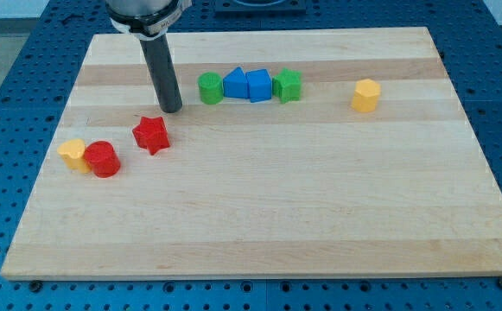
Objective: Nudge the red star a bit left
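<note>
The red star (151, 135) lies on the wooden board at the view's left of centre. My tip (171, 109) stands just above and to the right of the star, a small gap away, not touching it. A red cylinder (103, 159) and a yellow block (73, 154) sit together to the star's lower left.
A row of blocks lies near the view's top: a green block (210, 87), two blue blocks (235, 84) (258, 85) and another green block (288, 85). A yellow hexagonal block (365, 95) stands alone at the right. The board's left edge (47, 164) is near the yellow block.
</note>
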Available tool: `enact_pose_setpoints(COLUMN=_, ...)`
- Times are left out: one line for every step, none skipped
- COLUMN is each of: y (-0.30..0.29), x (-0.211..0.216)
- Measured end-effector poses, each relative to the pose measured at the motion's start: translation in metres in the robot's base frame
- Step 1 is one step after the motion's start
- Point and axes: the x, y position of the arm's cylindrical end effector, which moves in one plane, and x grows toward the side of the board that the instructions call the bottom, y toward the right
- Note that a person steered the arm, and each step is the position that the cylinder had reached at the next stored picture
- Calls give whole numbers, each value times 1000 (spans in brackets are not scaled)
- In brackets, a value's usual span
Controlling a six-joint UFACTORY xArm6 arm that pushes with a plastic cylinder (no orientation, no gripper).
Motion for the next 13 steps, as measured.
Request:
enact_pose_setpoints(y=-22, x=61)
enact_pose_setpoints(y=-22, x=61)
enact_pose_setpoints(y=34, x=63)
enact_pose_setpoints(y=49, x=64)
enact_pose_setpoints(y=44, x=64)
enact_pose_setpoints(y=16, x=64)
enact_pose_setpoints(y=16, x=64)
enact_pose_setpoints(y=20, x=76)
enact_pose_setpoints(y=20, x=97)
enact_pose_setpoints(y=20, x=97)
enact_pose_setpoints(y=9, x=94)
enact_pose_setpoints(y=9, x=94)
enact_pose_setpoints(y=-5, x=94)
